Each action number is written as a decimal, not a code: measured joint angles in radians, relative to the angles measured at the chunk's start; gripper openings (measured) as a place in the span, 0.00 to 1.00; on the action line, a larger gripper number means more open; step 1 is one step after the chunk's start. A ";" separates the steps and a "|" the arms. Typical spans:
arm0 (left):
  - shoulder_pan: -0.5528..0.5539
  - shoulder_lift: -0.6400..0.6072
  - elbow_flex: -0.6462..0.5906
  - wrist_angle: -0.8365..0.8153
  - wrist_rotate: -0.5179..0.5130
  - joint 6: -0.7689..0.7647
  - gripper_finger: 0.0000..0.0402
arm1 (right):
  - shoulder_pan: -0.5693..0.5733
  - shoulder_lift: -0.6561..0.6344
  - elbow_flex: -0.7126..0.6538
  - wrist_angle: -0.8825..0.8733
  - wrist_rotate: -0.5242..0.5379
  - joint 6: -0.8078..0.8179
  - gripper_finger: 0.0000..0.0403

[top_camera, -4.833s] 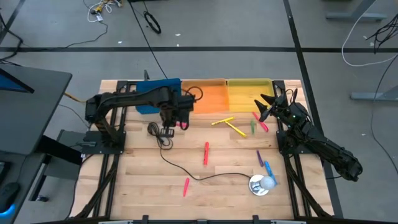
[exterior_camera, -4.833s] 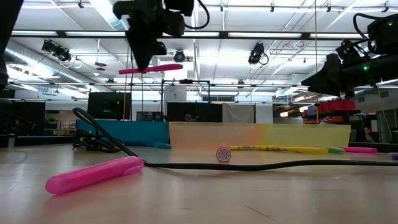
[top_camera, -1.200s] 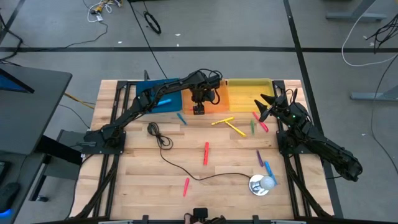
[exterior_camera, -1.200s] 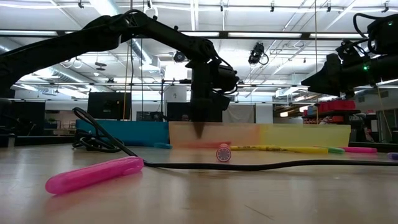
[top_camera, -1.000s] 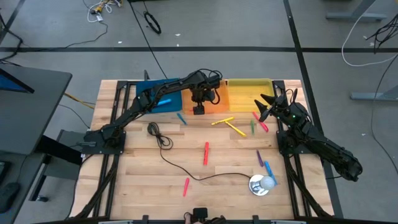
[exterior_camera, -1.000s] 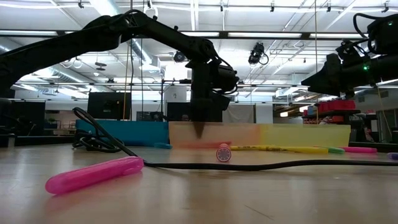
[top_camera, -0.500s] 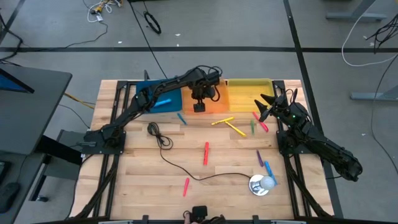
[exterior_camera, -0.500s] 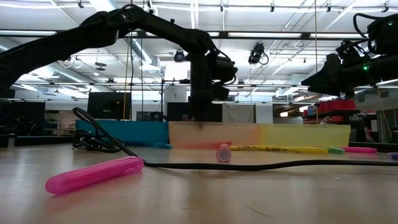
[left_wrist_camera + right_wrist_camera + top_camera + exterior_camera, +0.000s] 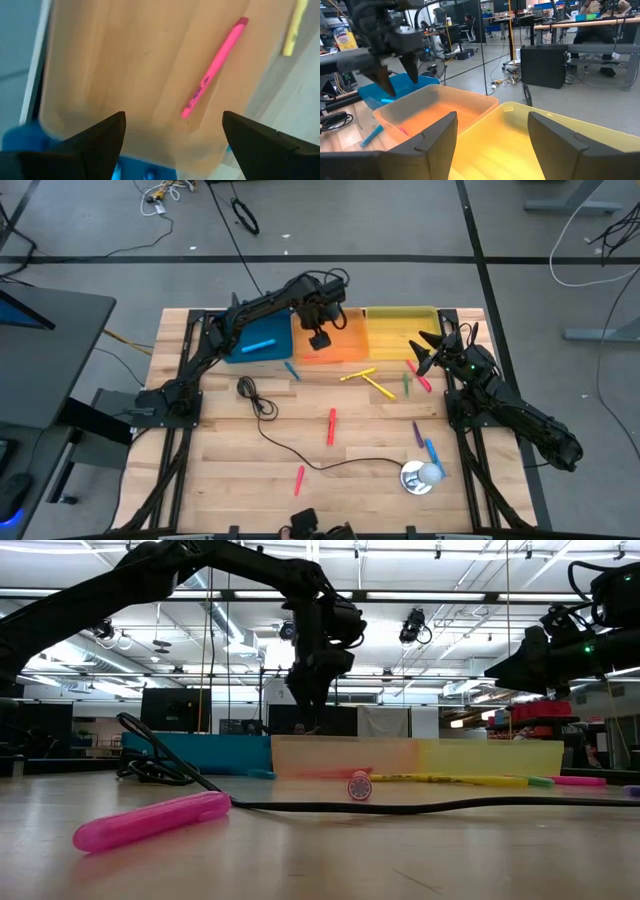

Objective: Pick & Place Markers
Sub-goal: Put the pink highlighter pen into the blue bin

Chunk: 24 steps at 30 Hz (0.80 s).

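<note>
Seen from above, with 12 o'clock at the table's far edge. At 11 o'clock, a blue tray [image 9: 262,340] with one blue marker [image 9: 257,346] lying inside. Just right of it, at 12 o'clock, an orange tray [image 9: 345,345]; above it, the left gripper [image 9: 320,338], jaws spread wide and empty, touching nothing. Inside the orange tray, flat on its floor, a pink marker [image 9: 214,67], well clear of the fingers [image 9: 95,137] in the wrist view. Next right, a yellow tray [image 9: 400,328]. Over the yellow tray's right end, at 2 o'clock, the right gripper [image 9: 422,352], jaws parted, nothing between them. On the bare wood [image 9: 230,460] in front of the trays: a loose blue marker [image 9: 291,369] near the coiled black cable [image 9: 255,398], two yellow markers [image 9: 368,381] crossed, a green one [image 9: 406,384], a red one [image 9: 331,426] at centre, a pink one [image 9: 299,479] at 6 o'clock, a purple [image 9: 417,434] and a blue one [image 9: 432,453] at 4 o'clock beside a round silver-white object [image 9: 420,476].
</note>
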 joint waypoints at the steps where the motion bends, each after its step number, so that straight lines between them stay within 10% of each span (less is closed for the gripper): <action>1: 0.005 -0.008 0.000 -0.014 0.000 -0.034 0.84 | 0.000 0.000 0.000 0.000 0.000 0.000 0.61; 24: 0.075 -0.093 0.000 -0.147 0.044 -0.665 0.84 | 0.000 0.000 0.000 0.000 0.000 0.000 0.61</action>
